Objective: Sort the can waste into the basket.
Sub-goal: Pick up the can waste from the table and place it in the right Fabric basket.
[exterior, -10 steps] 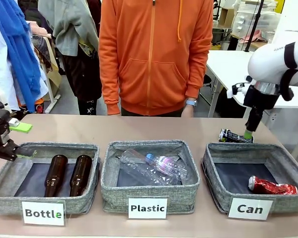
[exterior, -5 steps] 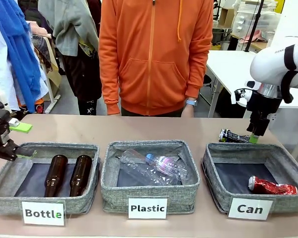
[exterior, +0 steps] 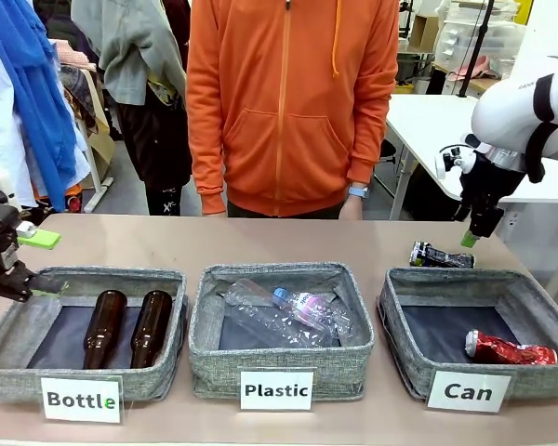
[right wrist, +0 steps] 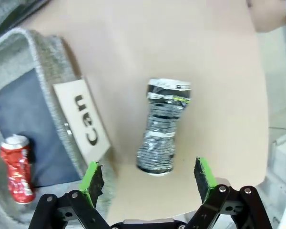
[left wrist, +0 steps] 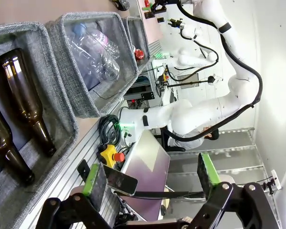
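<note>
The crushed dark can [right wrist: 163, 126] lies on the counter [right wrist: 133, 47] at 12 o'clock from the released right claw [right wrist: 150, 179], its long axis running toward the claw.

From my seat I can read three white labels on the grey fabric bins: "Bottle" [exterior: 81, 400] on the left bin [exterior: 9, 348], "Plastic" [exterior: 276, 390] on the middle bin [exterior: 279, 358], and "Can" [exterior: 468, 391] on the right basket [exterior: 405, 358]. Right wrist cam catches a second "Can" label [right wrist: 83, 121], sideways. Print on the cans is too small to make out.
</note>
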`<state>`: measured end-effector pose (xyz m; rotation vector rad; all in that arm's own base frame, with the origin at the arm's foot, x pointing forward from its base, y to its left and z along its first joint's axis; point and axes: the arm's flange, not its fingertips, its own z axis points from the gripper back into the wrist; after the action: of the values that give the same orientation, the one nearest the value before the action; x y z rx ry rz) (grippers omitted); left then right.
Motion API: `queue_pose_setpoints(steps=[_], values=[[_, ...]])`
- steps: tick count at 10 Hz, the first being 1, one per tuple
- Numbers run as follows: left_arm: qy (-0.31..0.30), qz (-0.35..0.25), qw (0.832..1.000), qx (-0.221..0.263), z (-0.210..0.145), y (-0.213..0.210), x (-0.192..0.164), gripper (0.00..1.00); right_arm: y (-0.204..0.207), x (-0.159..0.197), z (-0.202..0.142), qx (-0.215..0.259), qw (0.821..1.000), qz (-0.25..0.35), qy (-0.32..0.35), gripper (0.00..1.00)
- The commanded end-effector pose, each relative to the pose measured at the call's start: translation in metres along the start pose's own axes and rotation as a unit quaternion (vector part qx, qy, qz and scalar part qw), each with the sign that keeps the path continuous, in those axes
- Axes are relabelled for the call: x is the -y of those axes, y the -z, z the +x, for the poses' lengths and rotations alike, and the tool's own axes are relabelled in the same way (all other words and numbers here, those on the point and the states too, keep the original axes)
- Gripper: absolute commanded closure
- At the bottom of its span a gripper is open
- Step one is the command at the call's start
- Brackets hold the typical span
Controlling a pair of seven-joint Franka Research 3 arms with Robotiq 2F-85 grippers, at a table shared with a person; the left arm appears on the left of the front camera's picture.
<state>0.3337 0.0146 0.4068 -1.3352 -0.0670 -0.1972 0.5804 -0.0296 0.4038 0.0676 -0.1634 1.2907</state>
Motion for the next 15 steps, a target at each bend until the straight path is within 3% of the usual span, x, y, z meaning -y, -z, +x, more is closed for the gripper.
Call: queue_pose_setpoints(steps=[1, 3, 7, 15], values=[[-0.005, 0.005, 1.000, 0.000, -0.001, -0.002, 0.003, 0.00, 0.014, 0.017, -0.004, -0.005, 0.999, -0.024, -0.040, 0.00], [-0.005, 0.005, 1.000, 0.000, -0.001, -0.002, 0.003, 0.00, 0.029, 0.026, -0.006, -0.023, 0.999, -0.001, -0.034, 0.00], [-0.005, 0.005, 1.000, 0.000, -0.001, -0.002, 0.003, 0.00, 0.056, 0.020, -0.008, -0.057, 0.998, -0.009, 0.014, 0.00], [-0.005, 0.005, 1.000, 0.000, -0.001, -0.002, 0.003, 0.00, 0.093, 0.030, -0.012, -0.061, 0.997, 0.000, 0.037, 0.00]])
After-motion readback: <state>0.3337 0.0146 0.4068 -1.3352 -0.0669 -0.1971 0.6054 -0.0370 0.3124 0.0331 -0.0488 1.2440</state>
